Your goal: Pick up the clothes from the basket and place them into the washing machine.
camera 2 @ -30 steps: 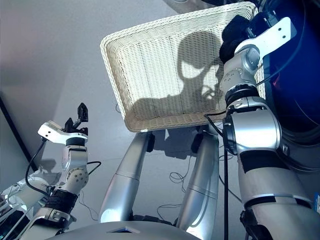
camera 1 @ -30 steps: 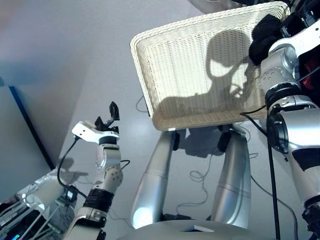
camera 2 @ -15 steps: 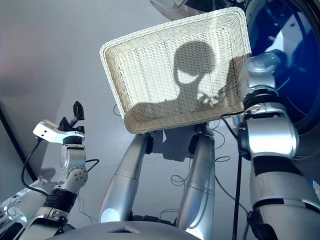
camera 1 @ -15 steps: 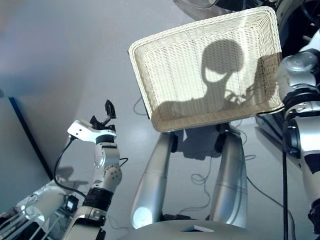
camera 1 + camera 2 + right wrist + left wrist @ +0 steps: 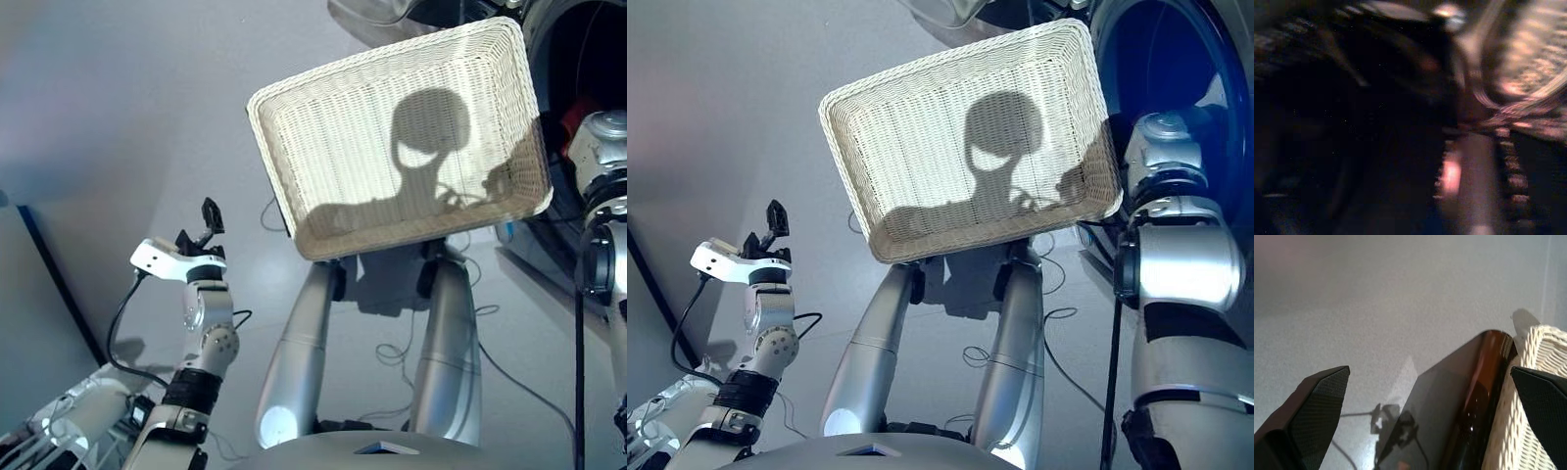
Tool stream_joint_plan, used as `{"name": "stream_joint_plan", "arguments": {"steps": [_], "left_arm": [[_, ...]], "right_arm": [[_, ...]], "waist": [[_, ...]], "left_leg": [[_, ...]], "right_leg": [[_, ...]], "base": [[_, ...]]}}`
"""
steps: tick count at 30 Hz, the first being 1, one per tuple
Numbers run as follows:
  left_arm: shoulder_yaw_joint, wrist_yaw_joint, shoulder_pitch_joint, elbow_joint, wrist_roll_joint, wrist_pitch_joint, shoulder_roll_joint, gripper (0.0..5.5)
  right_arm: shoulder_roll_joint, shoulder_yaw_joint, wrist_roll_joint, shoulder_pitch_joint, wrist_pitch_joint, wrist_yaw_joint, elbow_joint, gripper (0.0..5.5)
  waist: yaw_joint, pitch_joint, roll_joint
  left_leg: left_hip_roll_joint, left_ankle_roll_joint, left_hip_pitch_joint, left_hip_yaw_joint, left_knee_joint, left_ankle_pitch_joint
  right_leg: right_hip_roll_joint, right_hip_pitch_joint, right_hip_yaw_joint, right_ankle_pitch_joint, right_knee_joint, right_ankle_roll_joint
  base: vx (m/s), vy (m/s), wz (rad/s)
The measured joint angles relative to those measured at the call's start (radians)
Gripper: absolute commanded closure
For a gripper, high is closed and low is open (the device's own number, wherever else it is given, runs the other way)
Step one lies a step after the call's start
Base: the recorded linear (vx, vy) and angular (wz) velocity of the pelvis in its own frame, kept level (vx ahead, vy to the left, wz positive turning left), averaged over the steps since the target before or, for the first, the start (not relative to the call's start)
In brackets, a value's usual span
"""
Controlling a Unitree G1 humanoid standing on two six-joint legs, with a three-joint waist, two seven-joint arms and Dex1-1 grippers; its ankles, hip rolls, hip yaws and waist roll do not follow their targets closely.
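Now one basket [image 5: 294, 147] holding no garments, one coral-red garment [image 5: 580, 111] inside washing machine [image 5: 588, 49], left gripper [image 5: 203, 229] spread wide, just left of basket, right gripper's fingers indiscernible

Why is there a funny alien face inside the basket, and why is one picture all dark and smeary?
In the left eye view, the face on the basket is only a shadow cast on its woven floor. The right wrist view is dark and smeared with blur, so little can be told there. The left wrist view is sharp: the left claw is open beside the wicker rim.
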Motion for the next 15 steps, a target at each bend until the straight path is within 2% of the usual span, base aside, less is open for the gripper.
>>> {"name": "stream_joint_plan", "arguments": {"steps": [2, 3, 5, 7, 10, 14, 15], "left_arm": [[0.003, -0.003, 0.002, 0.001, -0.002, 0.000, 0.000, 0.00], [0.004, -0.013, 0.002, 0.001, -0.012, 0.000, 0.001, 0.00], [0.009, -0.035, 0.008, 0.003, -0.026, 0.002, 0.001, 0.00], [0.014, -0.047, 0.011, 0.014, -0.040, 0.005, 0.001, 0.00], [0.021, -0.069, 0.011, 0.026, -0.059, 0.008, 0.001, 0.00], [0.022, -0.090, 0.012, 0.044, -0.068, 0.010, -0.001, 0.00], [0.022, -0.096, 0.013, 0.047, -0.076, 0.010, -0.002, 0.00]], "right_arm": [[0.019, 0.010, 0.048, 0.084, -0.083, 0.085, -0.151, 0.00], [0.025, 0.004, 0.126, 0.127, -0.150, 0.164, -0.199, 0.00], [0.036, -0.017, 0.311, 0.176, -0.240, 0.309, -0.195, 0.00], [0.062, -0.047, 0.472, 0.175, -0.294, 0.403, -0.162, 0.00], [0.089, -0.064, 0.641, 0.175, -0.338, 0.517, -0.153, 0.00], [0.106, -0.062, 0.758, 0.177, -0.340, 0.627, -0.123, 0.00], [0.113, -0.061, 0.770, 0.177, -0.340, 0.643, -0.122, 0.00]], "waist": [[-0.007, 0.000, 0.000], [-0.004, 0.000, 0.000], [0.000, 0.000, 0.000], [-0.008, 0.000, 0.000], [-0.017, 0.000, 0.000], [-0.016, 0.000, -0.001], [-0.015, 0.000, -0.001]], "left_leg": [[0.003, -0.003, 0.000, 0.001, 0.000, -0.002], [0.004, -0.002, 0.001, -0.001, 0.000, -0.001], [0.008, -0.004, 0.004, -0.004, 0.000, 0.000], [0.007, -0.004, 0.006, -0.003, 0.001, 0.000], [0.008, -0.005, 0.009, -0.004, 0.005, -0.001], [0.008, -0.002, 0.041, -0.009, 0.003, -0.004], [0.008, -0.007, 0.048, -0.011, 0.000, -0.007]], "right_leg": [[0.008, 0.002, -0.002, 0.000, -0.004, 0.000], [0.010, 0.006, -0.005, 0.000, -0.008, 0.000], [0.012, 0.013, -0.010, 0.000, -0.012, -0.001], [0.012, 0.015, -0.010, 0.000, -0.011, 0.000], [0.012, 0.020, -0.011, 0.000, -0.008, 0.000], [0.012, 0.053, -0.015, -0.002, -0.007, -0.001], [0.012, 0.061, -0.014, -0.003, -0.012, -0.003]], "base": [[0.000, 0.000, 0.000], [0.000, 0.000, 0.000], [0.000, 0.000, 0.000], [0.000, 0.000, 0.000], [0.000, 0.000, 0.000], [0.000, 0.000, 0.000], [0.000, 0.000, 0.000]]}}
